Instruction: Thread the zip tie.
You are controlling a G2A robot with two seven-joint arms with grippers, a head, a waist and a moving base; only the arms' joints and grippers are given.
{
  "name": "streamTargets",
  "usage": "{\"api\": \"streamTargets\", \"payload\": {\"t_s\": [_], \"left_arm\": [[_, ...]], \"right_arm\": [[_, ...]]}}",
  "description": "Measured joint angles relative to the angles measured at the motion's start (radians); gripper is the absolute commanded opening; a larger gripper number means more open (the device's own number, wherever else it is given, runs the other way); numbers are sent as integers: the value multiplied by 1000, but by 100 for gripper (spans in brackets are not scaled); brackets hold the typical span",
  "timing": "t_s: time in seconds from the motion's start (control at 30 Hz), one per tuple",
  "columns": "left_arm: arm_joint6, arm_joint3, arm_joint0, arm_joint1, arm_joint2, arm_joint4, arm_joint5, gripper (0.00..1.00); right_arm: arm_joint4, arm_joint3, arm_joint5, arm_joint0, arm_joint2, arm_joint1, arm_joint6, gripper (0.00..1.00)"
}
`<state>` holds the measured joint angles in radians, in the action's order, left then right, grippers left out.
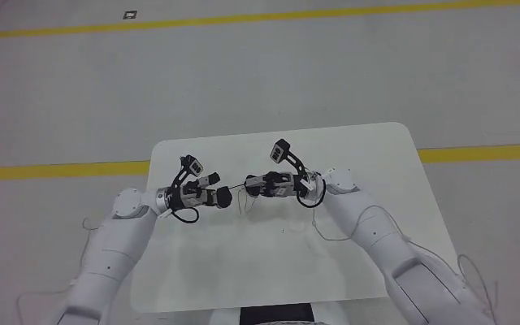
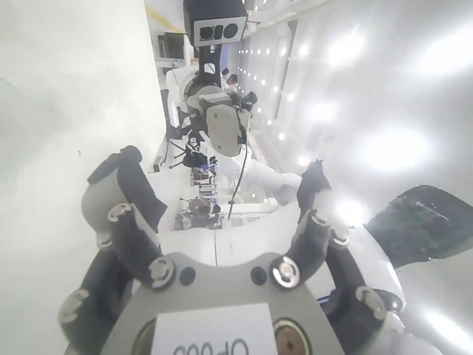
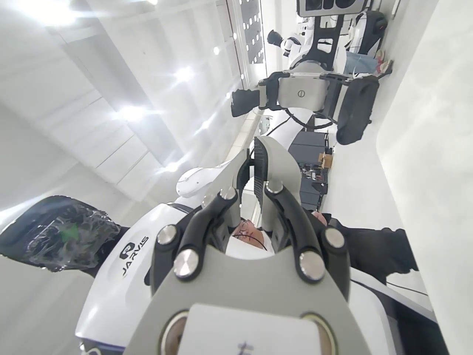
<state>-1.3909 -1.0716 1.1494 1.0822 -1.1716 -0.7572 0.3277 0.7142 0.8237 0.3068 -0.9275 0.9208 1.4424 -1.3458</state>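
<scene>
Black and thin, the zip tie [image 1: 238,188] sticks out from the tips of my right claw [image 3: 254,146], whose fingers are pressed together on it. Just past the tie's free end my left claw [image 2: 221,164] faces this one, its fingers spread wide. Below both claws lies the white table [image 1: 325,268].

White rounded shells are covering the left arm [image 1: 110,244] and right arm [image 1: 390,252], with a black cable [image 2: 238,179] trailing from the right wrist. Grey plates, black linkages and silver screws are making up the left gripper [image 2: 221,158] and right gripper [image 3: 252,149]; black pads are capping the left fingers [image 2: 136,186].
</scene>
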Motion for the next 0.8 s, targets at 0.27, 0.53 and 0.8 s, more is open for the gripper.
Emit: {"api": "streamTargets", "payload": {"t_s": [0.27, 0.53, 0.8], "left_arm": [[1, 9, -11, 3, 21, -12, 8, 100], [50, -35, 7, 0, 28, 9, -5, 100], [55, -39, 8, -4, 28, 5, -5, 100]], "right_arm": [[1, -11, 34, 5, -14, 10, 16, 0], [-37, 54, -3, -26, -16, 6, 91, 0], [-77, 69, -10, -33, -12, 1, 136, 0]]}}
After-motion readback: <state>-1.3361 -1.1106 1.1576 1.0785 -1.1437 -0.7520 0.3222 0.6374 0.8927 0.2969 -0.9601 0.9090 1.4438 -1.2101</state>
